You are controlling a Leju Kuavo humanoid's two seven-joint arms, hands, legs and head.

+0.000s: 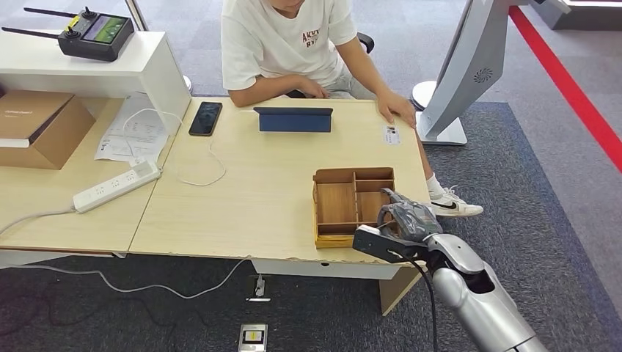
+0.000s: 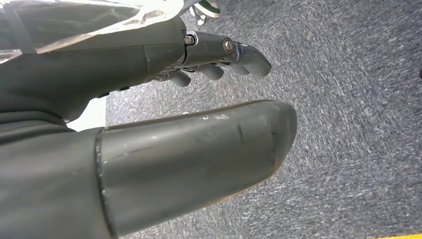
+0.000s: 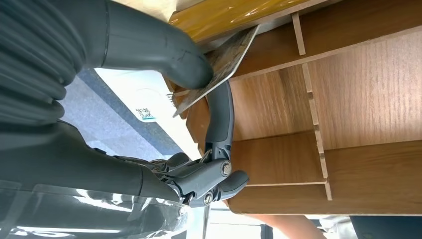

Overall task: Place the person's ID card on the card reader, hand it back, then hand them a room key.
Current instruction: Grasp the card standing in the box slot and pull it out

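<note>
Right now my right hand [image 3: 199,94] pinches a card [image 3: 224,59] between thumb and finger, over the wooden compartment tray [image 1: 353,207] on the counter [image 1: 242,198]; likely the room key, though I can't read it. My left hand [image 2: 199,99] hangs over carpet, fingers loosely apart, holding nothing.
</note>
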